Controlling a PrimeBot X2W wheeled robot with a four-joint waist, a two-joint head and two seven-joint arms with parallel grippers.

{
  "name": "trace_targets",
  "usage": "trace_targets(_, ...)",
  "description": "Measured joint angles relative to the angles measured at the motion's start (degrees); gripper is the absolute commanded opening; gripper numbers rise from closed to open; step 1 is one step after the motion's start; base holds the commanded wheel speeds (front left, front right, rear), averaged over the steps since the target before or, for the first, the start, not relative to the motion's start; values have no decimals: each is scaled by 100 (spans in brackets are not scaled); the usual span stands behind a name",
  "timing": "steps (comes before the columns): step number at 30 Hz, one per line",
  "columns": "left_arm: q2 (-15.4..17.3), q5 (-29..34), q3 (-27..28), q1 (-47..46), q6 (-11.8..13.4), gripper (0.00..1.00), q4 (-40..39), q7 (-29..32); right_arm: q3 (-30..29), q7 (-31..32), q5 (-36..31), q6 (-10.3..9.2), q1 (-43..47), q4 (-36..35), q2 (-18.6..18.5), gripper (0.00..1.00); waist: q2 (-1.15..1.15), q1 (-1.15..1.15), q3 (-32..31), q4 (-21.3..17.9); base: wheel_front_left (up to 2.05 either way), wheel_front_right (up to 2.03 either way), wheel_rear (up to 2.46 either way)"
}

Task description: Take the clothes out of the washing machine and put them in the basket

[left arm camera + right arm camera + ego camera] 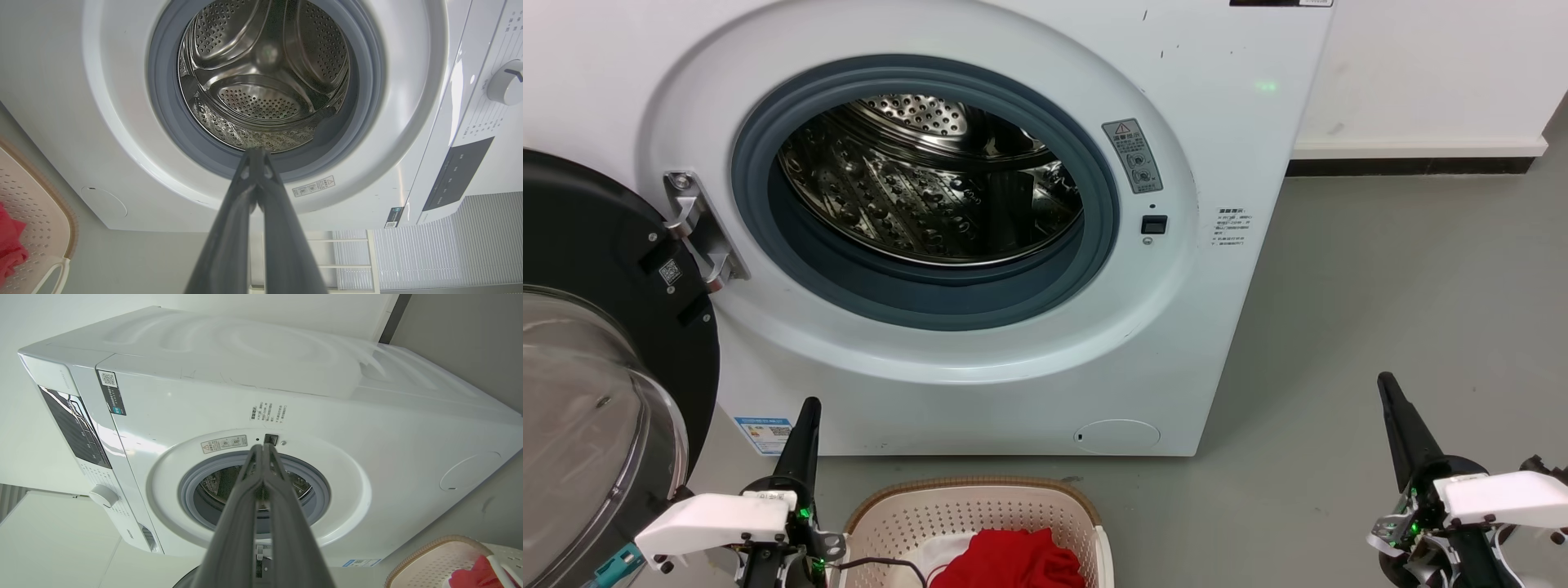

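Observation:
The white washing machine (980, 384) stands before me with its porthole open, and the steel drum (931, 184) shows bare metal. Red clothes (1009, 559) lie in the cream basket (968, 490) on the floor just below the machine. My left gripper (809, 404) is shut, low at the left beside the basket, its tips pointing toward the machine's lower front. My right gripper (1384, 384) is shut, low at the right over the floor. The left wrist view looks into the drum (265, 73) past the shut gripper (255, 152). In the right wrist view the shut gripper (262, 447) points at the machine (367, 416).
The black-rimmed glass door (588, 392) hangs open at the left, close to my left arm. Grey floor (1380, 310) spreads to the right of the machine, with a white wall and dark skirting (1413, 163) behind.

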Motion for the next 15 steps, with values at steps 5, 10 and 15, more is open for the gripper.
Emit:
trace_targets(5, 0, -212, 15, -18, -26, 0, 14, 55, -38, 31, 225, 0, -12, 24, 3, 0, 0, 0, 5, 20, 0, 0, 0)
trace_targets(10, 0, -422, 31, -43, -43, 0, 29, 105, -73, 62, 442, 0, -33, 46, 7, 0, 0, 0, 10, 39, 0, 0, 0)
trace_targets(15, -1, -625, 44, -86, -54, 0, 43, 156, -109, 104, 643, 0, -75, 69, 10, 0, 0, 0, 15, 59, 0, 0, 0)
